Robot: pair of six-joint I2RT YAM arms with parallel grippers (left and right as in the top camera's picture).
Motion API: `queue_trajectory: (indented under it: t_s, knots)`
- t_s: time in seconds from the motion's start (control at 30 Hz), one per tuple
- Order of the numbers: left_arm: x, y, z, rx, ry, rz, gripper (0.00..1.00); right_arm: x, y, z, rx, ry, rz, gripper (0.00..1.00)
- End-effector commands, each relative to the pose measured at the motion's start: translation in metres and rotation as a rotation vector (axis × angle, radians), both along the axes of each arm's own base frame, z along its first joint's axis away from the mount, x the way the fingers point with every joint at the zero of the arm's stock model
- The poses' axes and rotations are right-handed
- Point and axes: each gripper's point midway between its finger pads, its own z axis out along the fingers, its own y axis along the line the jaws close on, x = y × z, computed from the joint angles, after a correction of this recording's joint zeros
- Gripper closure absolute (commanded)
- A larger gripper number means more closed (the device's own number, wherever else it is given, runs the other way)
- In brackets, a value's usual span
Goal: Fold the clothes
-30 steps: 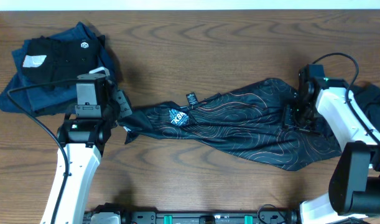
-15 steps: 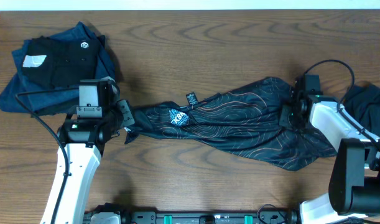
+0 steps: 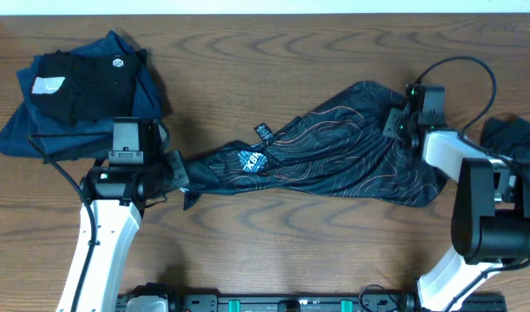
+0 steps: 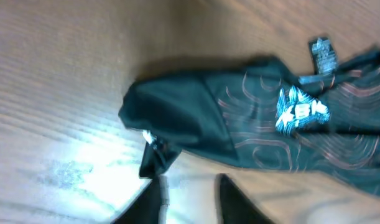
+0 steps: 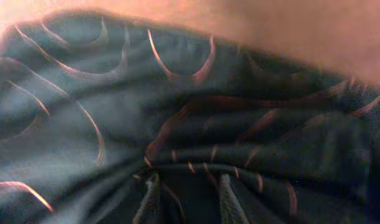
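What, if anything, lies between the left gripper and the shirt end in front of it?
Nothing visible. The left gripper stands open above the shirt's bunched end, with only air between them. The blue pile lies on the arm's other side, out of the way.

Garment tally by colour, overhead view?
Black T-shirt with contour lines: 1
Plain black garment: 1
Blue garment: 1
Dark garment at the right edge, exact colour unclear: 1
Total: 4
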Motion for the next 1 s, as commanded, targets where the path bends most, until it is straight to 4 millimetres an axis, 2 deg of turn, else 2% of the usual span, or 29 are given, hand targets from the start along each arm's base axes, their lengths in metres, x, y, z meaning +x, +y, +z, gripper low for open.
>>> queue_trajectory:
  t_s: [0.0,0.03,0.13,0.27,0.4,0.63,0.73,0.83,0.87,0.93,0.97]
  knots:
    - [-0.005,-0.004,-0.004,-0.027,0.025,-0.009,0.51,0.041,0.001,0.054,-0.024,-0.092,0.051,0.67]
    - [-0.006,-0.004,-0.006,-0.029,0.033,-0.005,0.45,0.046,0.000,0.068,-0.033,-0.092,0.060,0.65]
    - [-0.011,-0.004,-0.014,-0.029,0.067,-0.004,0.42,0.053,-0.002,0.108,-0.049,-0.061,0.081,0.53]
    - [-0.013,-0.004,-0.029,-0.031,0.126,0.008,0.40,0.036,-0.001,0.139,-0.042,0.047,0.086,0.44]
    - [-0.010,-0.004,-0.049,-0.028,0.197,0.009,0.38,0.002,0.000,0.146,-0.029,0.190,0.089,0.34]
    - [0.004,-0.004,-0.099,-0.025,0.304,0.011,0.26,-0.049,0.002,0.146,-0.009,0.360,0.083,0.32]
    - [0.001,-0.004,-0.121,-0.025,0.367,0.012,0.25,-0.067,0.003,0.146,-0.004,0.423,0.084,0.32]
    - [-0.002,-0.014,-0.138,-0.082,0.421,0.000,0.25,-0.087,0.004,0.143,0.002,0.503,0.085,0.32]
    - [-0.002,-0.019,-0.142,-0.111,0.431,-0.005,0.29,-0.092,0.005,0.142,0.004,0.527,0.086,0.31]
    - [0.000,-0.033,-0.146,-0.193,0.437,-0.021,0.51,-0.101,0.005,0.140,0.007,0.562,0.088,0.31]
    - [0.002,-0.040,-0.145,-0.238,0.432,-0.031,0.70,-0.105,0.006,0.140,0.008,0.579,0.088,0.31]
